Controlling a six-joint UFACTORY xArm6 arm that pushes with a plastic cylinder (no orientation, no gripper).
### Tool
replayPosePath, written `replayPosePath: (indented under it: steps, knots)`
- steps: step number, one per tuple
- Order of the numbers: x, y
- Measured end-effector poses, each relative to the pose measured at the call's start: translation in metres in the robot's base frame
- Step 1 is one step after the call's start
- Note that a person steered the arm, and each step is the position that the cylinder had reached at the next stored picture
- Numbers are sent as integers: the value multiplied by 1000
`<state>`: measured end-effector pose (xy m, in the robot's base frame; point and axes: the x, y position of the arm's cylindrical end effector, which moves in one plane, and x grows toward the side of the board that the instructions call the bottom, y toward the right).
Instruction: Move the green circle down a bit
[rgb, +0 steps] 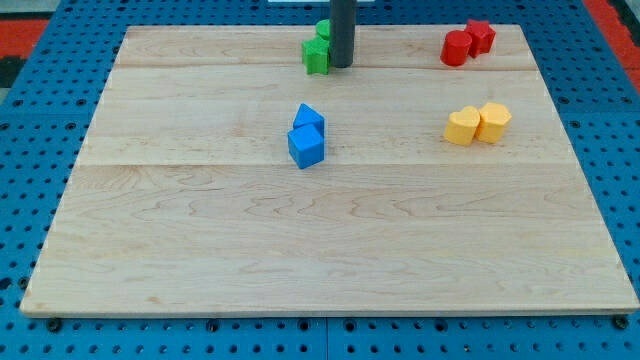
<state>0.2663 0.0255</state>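
Board: pale wooden table top (330, 240) made of joined planks, lying on a blue perforated base (20, 200).
Rod: straight dark rod (342, 25) enters from the view's top, near the middle of the far edge.
My tip: my tip (342, 66) is a little way in from the board's top edge, just beside the green pair on their right, touching or nearly so; actual contact cannot be confirmed.
Claw state: the arm ends in the bare rod only; no jaws show, so neither spread nor pinch can be reported.
Green blocks: two green blocks sit together at top centre. The nearer green block (316, 56) is fully seen, its outline angular. The farther green block (324, 29) is partly hidden by the rod; it is the circle.
Blue blocks: blue cube-like block (306, 146) and blue wedge-like block (309, 117) touch, near the board's centre, well below the green pair.
Red blocks: red cylinder (456, 48) and red angular block (481, 36) touch at top right.
Yellow blocks: a yellow heart-shaped block and a yellow hexagonal block touch, below the red pair.
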Motion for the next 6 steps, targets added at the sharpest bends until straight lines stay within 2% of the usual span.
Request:
replayPosePath:
  steps: [4,6]
  knots:
    - [-5,8]
    - [-69,15]
